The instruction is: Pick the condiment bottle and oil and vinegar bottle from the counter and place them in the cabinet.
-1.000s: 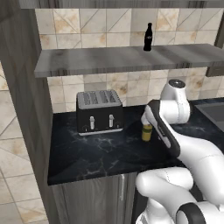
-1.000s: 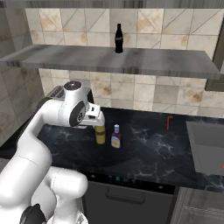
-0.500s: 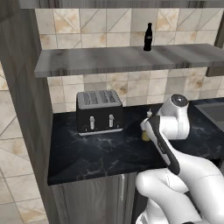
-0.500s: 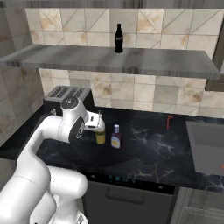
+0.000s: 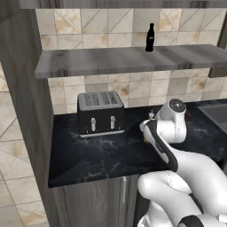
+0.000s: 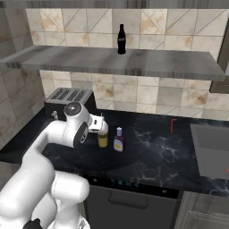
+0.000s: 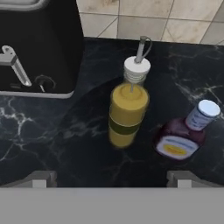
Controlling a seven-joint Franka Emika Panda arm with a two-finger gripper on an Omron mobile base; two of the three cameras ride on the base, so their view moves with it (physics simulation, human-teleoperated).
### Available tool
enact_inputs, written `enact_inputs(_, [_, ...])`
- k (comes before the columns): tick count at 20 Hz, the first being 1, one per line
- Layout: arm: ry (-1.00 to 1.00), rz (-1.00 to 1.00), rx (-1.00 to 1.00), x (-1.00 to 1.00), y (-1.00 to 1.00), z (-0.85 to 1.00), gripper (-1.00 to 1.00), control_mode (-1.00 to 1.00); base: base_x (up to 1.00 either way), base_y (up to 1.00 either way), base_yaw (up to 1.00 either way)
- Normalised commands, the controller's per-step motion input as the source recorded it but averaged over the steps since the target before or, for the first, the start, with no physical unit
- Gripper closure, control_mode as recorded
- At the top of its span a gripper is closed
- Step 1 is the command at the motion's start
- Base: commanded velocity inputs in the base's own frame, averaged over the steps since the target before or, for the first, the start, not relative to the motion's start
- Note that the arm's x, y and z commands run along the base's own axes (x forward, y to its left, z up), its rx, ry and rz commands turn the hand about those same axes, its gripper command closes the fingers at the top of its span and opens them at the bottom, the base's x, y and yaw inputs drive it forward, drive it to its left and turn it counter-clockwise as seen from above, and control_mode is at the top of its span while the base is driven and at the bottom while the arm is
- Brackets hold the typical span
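Observation:
In the hand view the golden oil and vinegar bottle (image 7: 128, 109) stands upright on the black counter, just ahead of my gripper (image 7: 111, 179). The gripper is open, its fingertips (image 7: 40, 178) spread wide with nothing between them. The squat purplish condiment bottle (image 7: 183, 136) with a blue cap stands right of it, a small gap apart. From the right base view the oil and vinegar bottle (image 6: 103, 136) and condiment bottle (image 6: 118, 141) sit side by side, and my hand hovers beside the golden one's neck. The cabinet shelf (image 6: 134, 62) runs above.
A black toaster (image 5: 100, 113) stands on the counter left of the bottles, close to the hand. A slim black cola bottle (image 6: 121, 39) is on the shelf. The sink (image 6: 210, 150) lies at the right end; a small red item (image 6: 172, 125) sits by the wall.
The arm has folded lower and the wrist has come down towards the counter, bringing the hand close above the golden bottle. Both bottles stand where they were.

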Motion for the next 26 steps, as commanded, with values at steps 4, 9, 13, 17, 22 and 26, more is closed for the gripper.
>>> enact_inputs(4, [0.00, 0.00, 0.00, 0.33, -0.03, 0.00, -1.00, -1.00, 0.00, 0.00, 0.00])
enact_inputs(9, [0.00, 0.00, 0.00, 0.31, -0.10, -0.06, -1.00, -1.00, 0.00, 0.00, 0.00])
enact_inputs(13, [0.00, 0.00, 0.00, 0.32, -0.12, -0.14, -1.00, -1.00, 0.00, 0.00, 0.00])
enact_inputs(17, [-0.01, 0.00, 0.00, 0.21, -0.05, -0.10, -1.00, -1.00, 0.00, 0.00, 0.00])
enact_inputs(22, [0.00, 0.00, 0.00, 0.08, 0.00, -0.09, -1.00, -1.00, 0.00, 0.00, 0.00])
enact_inputs(26, [0.00, 0.00, -0.01, 0.17, 0.00, -0.18, -1.00, -1.00, 0.00, 0.00, 0.00])
